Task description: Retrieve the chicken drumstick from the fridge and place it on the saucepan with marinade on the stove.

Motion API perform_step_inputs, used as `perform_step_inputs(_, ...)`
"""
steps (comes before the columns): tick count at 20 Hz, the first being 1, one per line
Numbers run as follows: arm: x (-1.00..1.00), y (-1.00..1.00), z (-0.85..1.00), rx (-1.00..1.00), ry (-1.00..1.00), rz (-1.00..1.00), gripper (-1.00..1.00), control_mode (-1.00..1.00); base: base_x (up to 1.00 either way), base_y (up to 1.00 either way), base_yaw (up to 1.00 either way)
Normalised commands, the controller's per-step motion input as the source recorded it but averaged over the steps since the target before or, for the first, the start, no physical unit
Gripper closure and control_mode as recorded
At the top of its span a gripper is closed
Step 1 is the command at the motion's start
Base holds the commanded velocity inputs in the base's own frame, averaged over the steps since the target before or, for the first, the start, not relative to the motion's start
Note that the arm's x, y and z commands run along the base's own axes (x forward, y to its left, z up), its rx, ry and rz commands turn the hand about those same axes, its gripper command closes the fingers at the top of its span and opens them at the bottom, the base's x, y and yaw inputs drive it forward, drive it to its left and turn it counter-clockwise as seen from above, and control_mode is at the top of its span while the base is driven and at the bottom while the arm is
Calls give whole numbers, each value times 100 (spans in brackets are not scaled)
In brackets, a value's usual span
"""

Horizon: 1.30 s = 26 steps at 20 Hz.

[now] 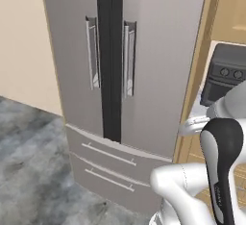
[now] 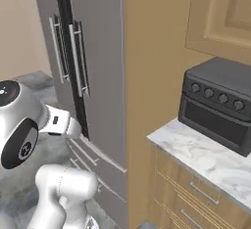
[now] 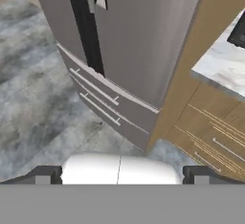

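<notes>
The fridge (image 1: pixel 125 60) stood shut, so the drumstick presumably lay hidden inside. The gripper (image 3: pixel 122 175), jaws wide and empty, should approach the right handle (image 1: pixel 129 58) squarely before closing.

The fridge (image 1: pixel 144 65) is plain grey with a black strip (image 1: pixel 110 51) down its centre and pale silver bar handles (image 1: pixel 129 58). At nine o'clock from it the wall (image 1: pixel 24 41) is flat beige. The floor (image 1: pixel 29 156) at seven o'clock is mottled grey, stone-like. At three o'clock a tall panel (image 2: pixel 152 66) is warm tan wood, and the drawers (image 2: pixel 196 203) below show what looks like fine lighter grain, though it is blurred. The counter (image 2: pixel 206 157) is white marble with grey veins. The small oven (image 2: pixel 220 103) on it is charcoal black. The robot arm (image 1: pixel 226 161) is white with black joints.
</notes>
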Motion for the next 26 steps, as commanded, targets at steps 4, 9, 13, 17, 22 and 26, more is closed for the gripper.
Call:
perform_step_inputs(4,0,0,0,0,0,0,-100,100,-4,6,-45)
perform_step_inputs(9,0,0,0,0,0,0,-100,100,-12,20,-43)
perform_step_inputs(13,0,0,0,0,0,0,-100,100,-7,49,-42)
perform_step_inputs(17,0,0,0,0,0,0,-100,100,-16,79,-35)
perform_step_inputs(22,0,0,0,0,0,0,-100,100,-24,96,-30)
perform_step_inputs(26,0,0,0,0,0,0,-100,100,-21,92,-26)
